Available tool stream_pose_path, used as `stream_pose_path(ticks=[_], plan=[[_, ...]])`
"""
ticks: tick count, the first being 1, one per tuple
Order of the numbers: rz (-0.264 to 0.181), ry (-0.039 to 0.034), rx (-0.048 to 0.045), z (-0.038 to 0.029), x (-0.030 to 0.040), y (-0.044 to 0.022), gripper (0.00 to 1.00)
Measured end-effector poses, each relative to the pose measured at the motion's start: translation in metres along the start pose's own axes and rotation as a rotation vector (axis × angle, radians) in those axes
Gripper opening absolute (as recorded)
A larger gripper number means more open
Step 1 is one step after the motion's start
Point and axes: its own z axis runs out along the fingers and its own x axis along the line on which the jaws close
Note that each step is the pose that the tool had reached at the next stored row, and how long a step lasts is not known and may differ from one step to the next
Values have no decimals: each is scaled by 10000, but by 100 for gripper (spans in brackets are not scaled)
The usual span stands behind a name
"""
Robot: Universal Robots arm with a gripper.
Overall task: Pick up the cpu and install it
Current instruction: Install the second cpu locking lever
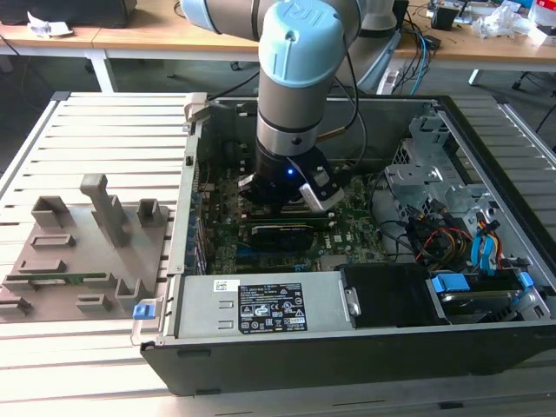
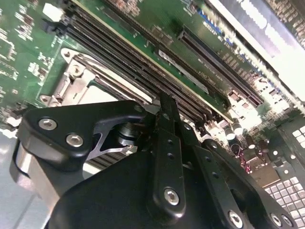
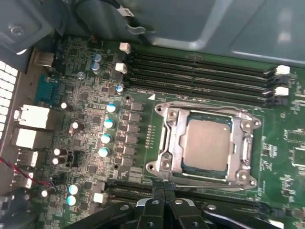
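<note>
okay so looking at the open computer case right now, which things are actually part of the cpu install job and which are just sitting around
Part of the job:
- cpu, lying in the socket
- socket frame on the motherboard
- gripper, fingers together, empty, beside the socket

Just lying about:
- grey tray at the exterior view's left
- memory slots
- power supply
- blue-tagged cables

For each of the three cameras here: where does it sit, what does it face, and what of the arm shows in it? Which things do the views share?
Exterior view: off the arm, above and in front of the open computer case, looking down; the arm's wrist reaches into it; a grey tray lies at the exterior view's left.
First wrist view: on the arm, facing the motherboard; the cpu lies in its socket; the gripper closes the near edge.
Second wrist view: on the arm, behind the gripper, looking obliquely across the socket.
Shared: both wrist views show socket, memory slots and gripper.
</note>
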Motion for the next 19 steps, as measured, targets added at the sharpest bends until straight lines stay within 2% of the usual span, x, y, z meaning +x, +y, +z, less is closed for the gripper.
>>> stream_pose_path(ticks=[5, 10, 19], plan=[[-24, -6, -65, 51, 59, 50, 11], [-112, -14, -198, 89, 79, 84, 11], [-373, 30, -196, 142, 114, 116, 11]])
